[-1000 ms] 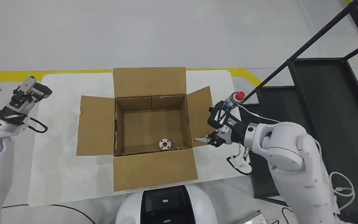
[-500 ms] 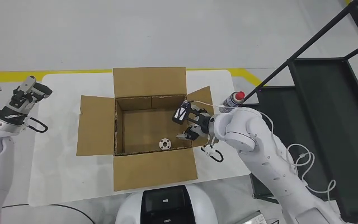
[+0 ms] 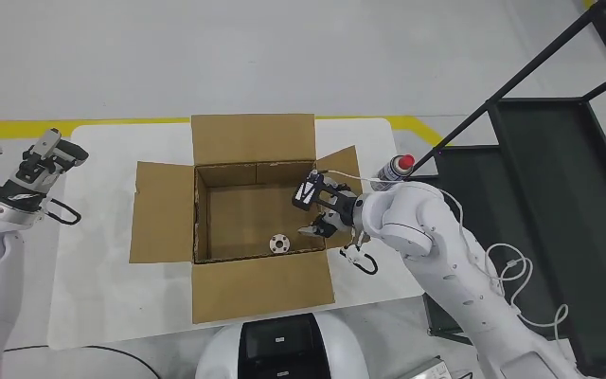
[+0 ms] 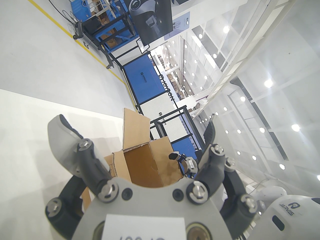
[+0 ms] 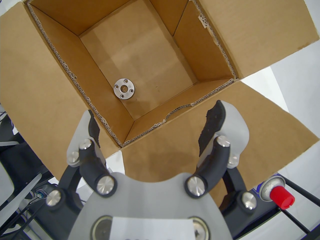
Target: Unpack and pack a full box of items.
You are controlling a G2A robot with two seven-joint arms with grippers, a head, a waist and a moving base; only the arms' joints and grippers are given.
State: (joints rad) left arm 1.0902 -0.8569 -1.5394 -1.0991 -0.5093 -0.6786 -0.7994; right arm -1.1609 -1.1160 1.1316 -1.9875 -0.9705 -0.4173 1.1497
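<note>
Because the flat metal disc (image 5: pixel 124 89) lies on the floor of the box (image 5: pixel 77 58) close to its near wall, the right gripper (image 5: pixel 155 112), spread wide and empty above its right edge, may catch cardboard or slip off the thin rim.

A pale grey floor (image 3: pixel 284 47) with a yellow line (image 3: pixel 95 121) runs past the far edge of the white table (image 3: pixel 95 294). A dark metal frame (image 3: pixel 540 161) stands by the table's right edge. Farther off are blue panels (image 4: pixel 147 86), a large dark screen (image 4: pixel 150 8) and round ceiling lights (image 4: pixel 268 83).
</note>
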